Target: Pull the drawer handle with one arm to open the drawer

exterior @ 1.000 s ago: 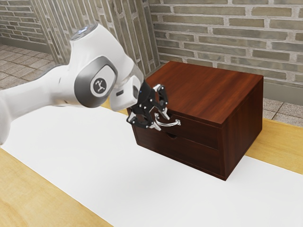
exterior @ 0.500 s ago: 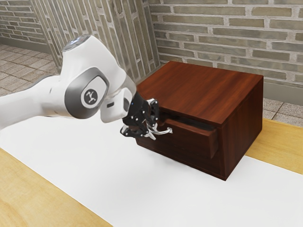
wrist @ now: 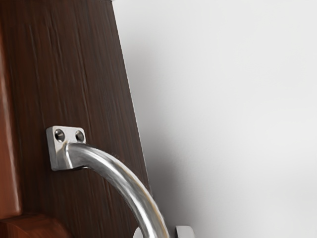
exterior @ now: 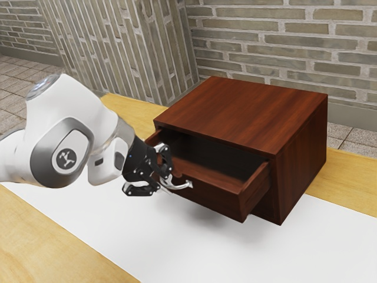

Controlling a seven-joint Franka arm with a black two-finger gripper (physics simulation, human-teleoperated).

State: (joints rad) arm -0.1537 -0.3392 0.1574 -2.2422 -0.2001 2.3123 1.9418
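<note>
A dark red wooden cabinet (exterior: 253,112) stands on the table. Its upper drawer (exterior: 219,181) juts well out of the front, toward the exterior view's left, and the dark hollow inside it shows. A curved metal handle (exterior: 180,185) sits on the drawer front. My black gripper (exterior: 164,177) is at that handle, its fingers closed around the bar. In the wrist view the handle (wrist: 115,179) arcs from its screwed mounting plate across the dark drawer front (wrist: 64,74), just under my hand.
The cabinet rests on a white mat (exterior: 118,224) laid over a light wooden table (exterior: 41,253). A brick wall (exterior: 283,35) runs behind. Open mat lies in front of the drawer and beneath my arm.
My arm has drawn back toward the exterior view's left and lower, with the handle in the gripper. The drawer went from shut to slightly out to far out.
</note>
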